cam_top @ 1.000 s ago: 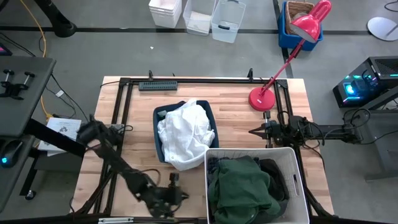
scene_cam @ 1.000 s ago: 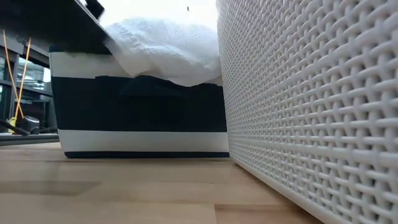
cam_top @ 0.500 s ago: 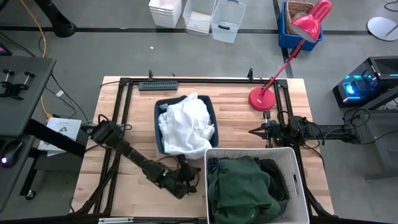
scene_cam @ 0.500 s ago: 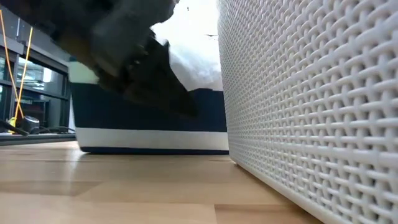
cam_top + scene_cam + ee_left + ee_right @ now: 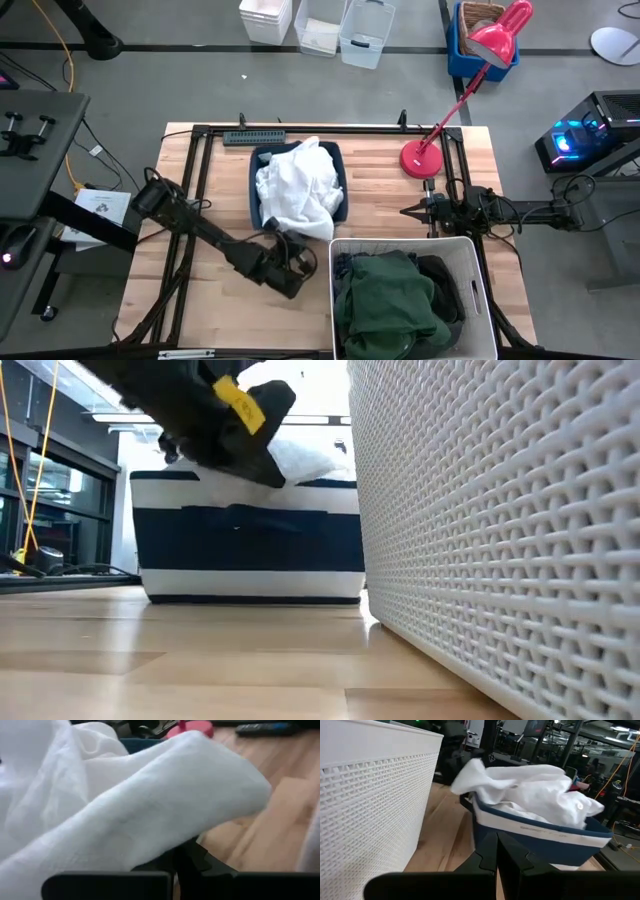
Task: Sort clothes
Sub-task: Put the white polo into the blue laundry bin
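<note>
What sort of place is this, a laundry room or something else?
Probably a robotics lab or workshop, not a laundry: a wooden table with a metal frame, computer gear on the concrete floor, and storage bins beside it. Clothes sit in a navy bin and a white bin.

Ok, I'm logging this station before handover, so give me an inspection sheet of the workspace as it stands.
Surface: wooden table, bare wood around the bins.
Job's things: white cloth pieces heaped in the navy fabric bin; dark green hoodie and dark grey jacket in the white plastic bin.
Clutter: red desk lamp; dark strip at the far edge.
Grippers: left gripper at the navy bin's near side; right gripper waiting at the right.
Cables: yellow cable on the floor.
Surroundings: clear containers, blue crate.
</note>
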Controlling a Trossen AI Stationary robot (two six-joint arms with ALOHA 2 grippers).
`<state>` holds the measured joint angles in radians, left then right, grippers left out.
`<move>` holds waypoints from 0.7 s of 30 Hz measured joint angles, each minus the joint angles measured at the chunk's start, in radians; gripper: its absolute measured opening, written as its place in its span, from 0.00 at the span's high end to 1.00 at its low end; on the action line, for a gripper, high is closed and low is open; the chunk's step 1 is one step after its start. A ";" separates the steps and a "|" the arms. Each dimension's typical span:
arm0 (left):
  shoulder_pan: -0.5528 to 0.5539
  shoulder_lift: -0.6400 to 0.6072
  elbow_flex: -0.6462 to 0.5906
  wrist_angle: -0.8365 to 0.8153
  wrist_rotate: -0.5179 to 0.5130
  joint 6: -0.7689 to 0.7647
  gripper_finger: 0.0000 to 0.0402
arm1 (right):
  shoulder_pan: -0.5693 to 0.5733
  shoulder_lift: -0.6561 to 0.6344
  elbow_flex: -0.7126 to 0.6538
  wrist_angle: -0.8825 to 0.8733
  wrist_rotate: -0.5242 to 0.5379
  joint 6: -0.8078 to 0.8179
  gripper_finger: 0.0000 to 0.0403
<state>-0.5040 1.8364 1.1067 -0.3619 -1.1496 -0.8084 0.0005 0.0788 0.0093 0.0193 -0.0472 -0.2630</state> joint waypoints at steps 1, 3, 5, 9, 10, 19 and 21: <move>0.006 -0.016 -0.001 -0.009 0.002 0.020 1.00 | 0.000 0.000 0.000 0.000 0.000 0.000 1.00; 0.014 -0.065 -0.001 -0.005 -0.021 0.058 1.00 | 0.000 0.000 0.000 0.000 0.000 0.000 1.00; 0.014 -0.124 0.000 0.002 -0.078 0.098 1.00 | 0.000 0.000 0.000 0.000 0.000 0.000 1.00; 0.026 -0.233 0.000 0.023 -0.152 0.211 1.00 | 0.000 0.000 0.000 0.000 0.000 0.000 1.00; 0.041 -0.251 0.001 0.022 -0.160 0.243 1.00 | 0.000 0.000 0.000 0.000 0.000 0.000 1.00; 0.252 -0.272 -0.136 0.039 0.150 0.256 1.00 | 0.000 0.000 0.000 0.000 0.000 0.000 1.00; 0.287 -0.262 -0.208 0.079 0.196 0.218 1.00 | 0.000 0.000 0.000 0.000 0.000 0.000 1.00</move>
<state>-0.2171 1.5745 0.8984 -0.2825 -0.9536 -0.5908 0.0006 0.0788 0.0093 0.0193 -0.0475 -0.2634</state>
